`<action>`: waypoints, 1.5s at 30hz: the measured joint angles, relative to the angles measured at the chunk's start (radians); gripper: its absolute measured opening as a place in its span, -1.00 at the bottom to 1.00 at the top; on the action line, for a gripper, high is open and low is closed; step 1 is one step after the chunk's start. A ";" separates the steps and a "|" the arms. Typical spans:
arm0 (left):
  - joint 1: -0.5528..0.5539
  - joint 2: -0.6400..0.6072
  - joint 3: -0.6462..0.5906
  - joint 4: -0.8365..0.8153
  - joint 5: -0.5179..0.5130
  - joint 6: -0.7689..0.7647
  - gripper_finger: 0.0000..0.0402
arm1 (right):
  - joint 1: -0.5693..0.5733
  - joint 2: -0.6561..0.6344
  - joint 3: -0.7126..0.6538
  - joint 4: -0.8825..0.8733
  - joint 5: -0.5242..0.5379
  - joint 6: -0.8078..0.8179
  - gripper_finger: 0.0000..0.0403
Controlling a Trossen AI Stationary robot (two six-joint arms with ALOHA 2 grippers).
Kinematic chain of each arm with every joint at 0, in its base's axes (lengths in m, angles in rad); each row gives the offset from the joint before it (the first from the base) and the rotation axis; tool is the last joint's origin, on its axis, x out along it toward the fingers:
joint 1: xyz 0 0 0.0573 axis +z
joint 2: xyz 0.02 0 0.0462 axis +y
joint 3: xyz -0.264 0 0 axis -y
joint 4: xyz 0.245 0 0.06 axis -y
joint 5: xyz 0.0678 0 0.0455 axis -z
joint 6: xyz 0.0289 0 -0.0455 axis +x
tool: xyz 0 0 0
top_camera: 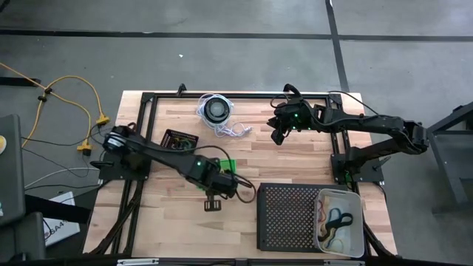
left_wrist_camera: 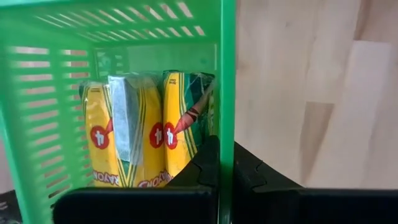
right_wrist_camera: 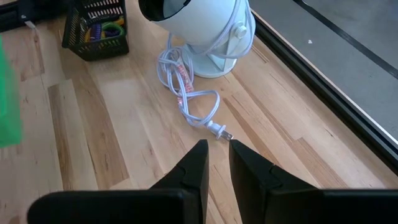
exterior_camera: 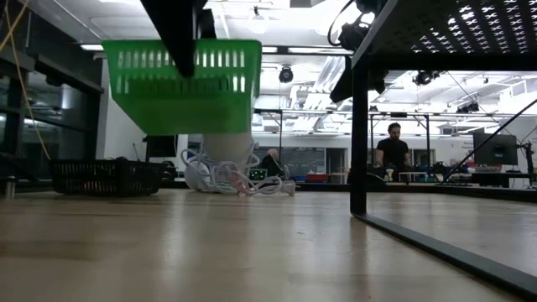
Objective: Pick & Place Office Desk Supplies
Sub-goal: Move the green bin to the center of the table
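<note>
A green slotted basket (top_camera: 224, 164) (exterior_camera: 180, 84) hangs in the air over the table's middle, slightly tilted. It holds yellow crayon packets (left_wrist_camera: 130, 130) standing on end. My left gripper (top_camera: 220, 177) (left_wrist_camera: 225, 155) is shut on the basket's wall. My right gripper (top_camera: 279, 135) (right_wrist_camera: 216, 149) waits above the far right of the table, its fingers a narrow gap apart and holding nothing, near the plug (right_wrist_camera: 221, 132) of a white cord. More supplies lie in a small black basket (top_camera: 179, 139) (right_wrist_camera: 96, 28) and in a white bin (top_camera: 340, 222). My left gripper pinches one side wall (left_wrist_camera: 227, 127) of the green basket near its rim, one finger (left_wrist_camera: 199, 168) inside the basket and one (left_wrist_camera: 258, 177) outside. In the low view it comes down from above (exterior_camera: 186, 50). The basket is lifted clear of the table and hangs below the fingers.
A white round device (top_camera: 216, 111) (exterior_camera: 222, 155) with a coiled white cord (right_wrist_camera: 186, 93) stands at the far middle. The large black perforated tray (top_camera: 292, 214) fills the near right, the white bin on its right part. Bare wood lies between the two arms. People show in the room behind.
</note>
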 joint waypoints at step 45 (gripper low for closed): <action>0.047 0.234 0.000 0.165 -0.013 0.148 -0.54 | 0.000 0.000 0.000 0.000 0.000 0.000 -0.75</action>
